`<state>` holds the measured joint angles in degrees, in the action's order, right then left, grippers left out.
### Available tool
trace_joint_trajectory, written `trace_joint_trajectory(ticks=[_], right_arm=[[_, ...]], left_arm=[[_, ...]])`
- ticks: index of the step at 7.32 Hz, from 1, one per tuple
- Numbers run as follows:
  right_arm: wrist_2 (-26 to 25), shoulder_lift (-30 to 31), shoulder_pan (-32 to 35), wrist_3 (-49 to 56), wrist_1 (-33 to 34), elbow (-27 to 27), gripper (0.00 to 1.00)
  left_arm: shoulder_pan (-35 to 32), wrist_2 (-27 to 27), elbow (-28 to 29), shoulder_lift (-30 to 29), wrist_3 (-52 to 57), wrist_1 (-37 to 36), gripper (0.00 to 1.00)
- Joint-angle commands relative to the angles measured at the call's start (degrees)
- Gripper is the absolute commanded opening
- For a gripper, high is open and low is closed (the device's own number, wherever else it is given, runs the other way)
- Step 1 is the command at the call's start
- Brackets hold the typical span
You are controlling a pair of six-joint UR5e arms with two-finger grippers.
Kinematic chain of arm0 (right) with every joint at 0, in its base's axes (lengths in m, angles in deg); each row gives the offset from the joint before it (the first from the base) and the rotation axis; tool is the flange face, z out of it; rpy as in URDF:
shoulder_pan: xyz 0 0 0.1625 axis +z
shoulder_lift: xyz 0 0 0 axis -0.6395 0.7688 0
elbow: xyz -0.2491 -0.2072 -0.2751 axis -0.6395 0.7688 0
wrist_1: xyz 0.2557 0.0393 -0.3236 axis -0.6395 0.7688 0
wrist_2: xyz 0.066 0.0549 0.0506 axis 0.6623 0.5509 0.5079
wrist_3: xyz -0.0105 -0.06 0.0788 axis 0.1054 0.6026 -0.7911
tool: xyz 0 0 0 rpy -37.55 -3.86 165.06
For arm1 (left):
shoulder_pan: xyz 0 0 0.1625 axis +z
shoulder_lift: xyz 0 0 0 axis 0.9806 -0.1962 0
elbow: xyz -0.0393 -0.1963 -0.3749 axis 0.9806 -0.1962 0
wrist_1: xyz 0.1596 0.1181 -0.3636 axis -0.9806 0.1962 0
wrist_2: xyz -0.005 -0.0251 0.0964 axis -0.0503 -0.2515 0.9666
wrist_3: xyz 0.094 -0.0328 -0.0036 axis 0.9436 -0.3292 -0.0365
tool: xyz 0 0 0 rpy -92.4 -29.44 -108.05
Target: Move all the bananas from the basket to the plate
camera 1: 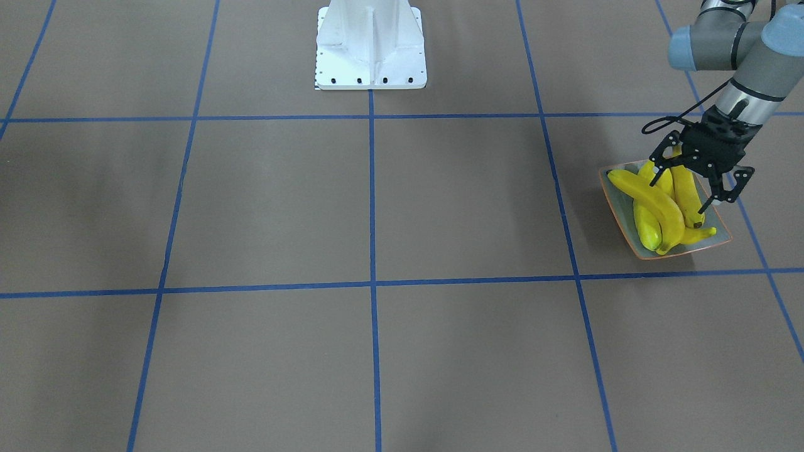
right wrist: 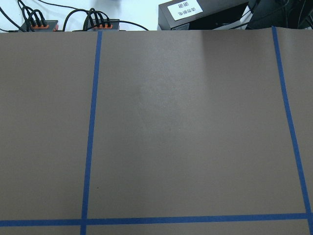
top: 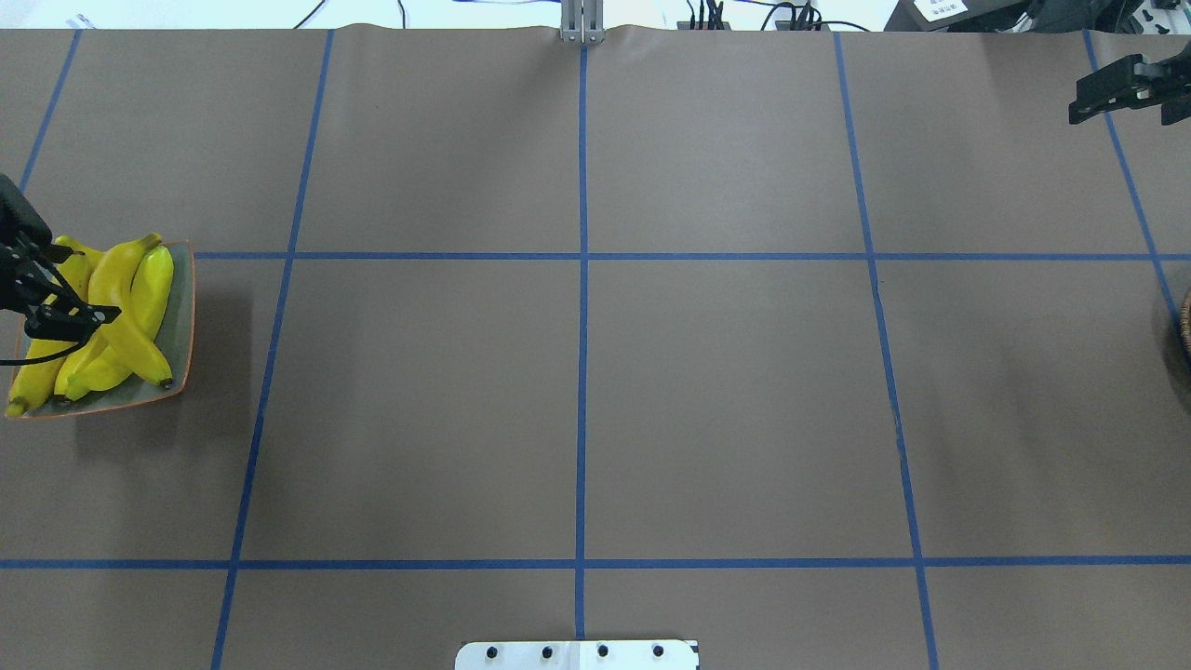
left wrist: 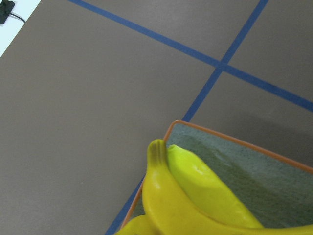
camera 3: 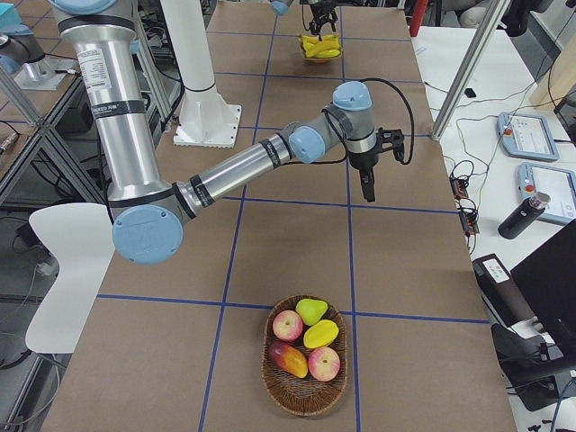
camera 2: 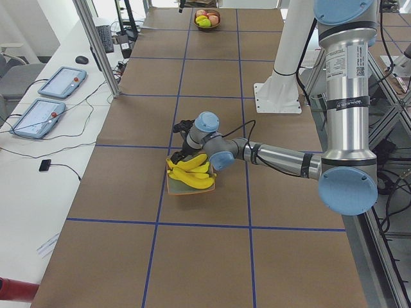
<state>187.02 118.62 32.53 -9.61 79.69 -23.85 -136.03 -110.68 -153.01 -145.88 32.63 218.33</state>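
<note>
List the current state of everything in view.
bananas: all four piled on the plate
plate: flat on the table, loaded
left gripper: open, just above the pile
right gripper: over bare table, open or shut unclear
basket: holds other fruit, no bananas

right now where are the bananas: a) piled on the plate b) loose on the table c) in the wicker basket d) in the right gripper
a: the bananas lie stacked on the plate, while the basket holds only other fruit.
</note>
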Motion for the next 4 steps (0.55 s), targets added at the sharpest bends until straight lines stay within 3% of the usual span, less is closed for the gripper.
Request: trace_joint_trajectory(ticks=[1, 3, 4], right_arm=[[0.16, 0.2, 0.4, 0.25, 0.09, 0.0, 1.0], [0.6, 1.16, 1.45, 1.21, 0.26, 0.0, 1.0], [2.08, 2.82, 3.37, 5.91, 0.87, 0.0, 1.0]], left_arm=[[-9.75, -14.23, -1.01, -1.16, -12.89, -11.47, 1.0], [-20.81, -16.58, -3.74, -4.24, 9.92, -35.45, 1.0], [-25.14, -16.58, -3.83, -6.69, 15.8, -45.57, 1.0]])
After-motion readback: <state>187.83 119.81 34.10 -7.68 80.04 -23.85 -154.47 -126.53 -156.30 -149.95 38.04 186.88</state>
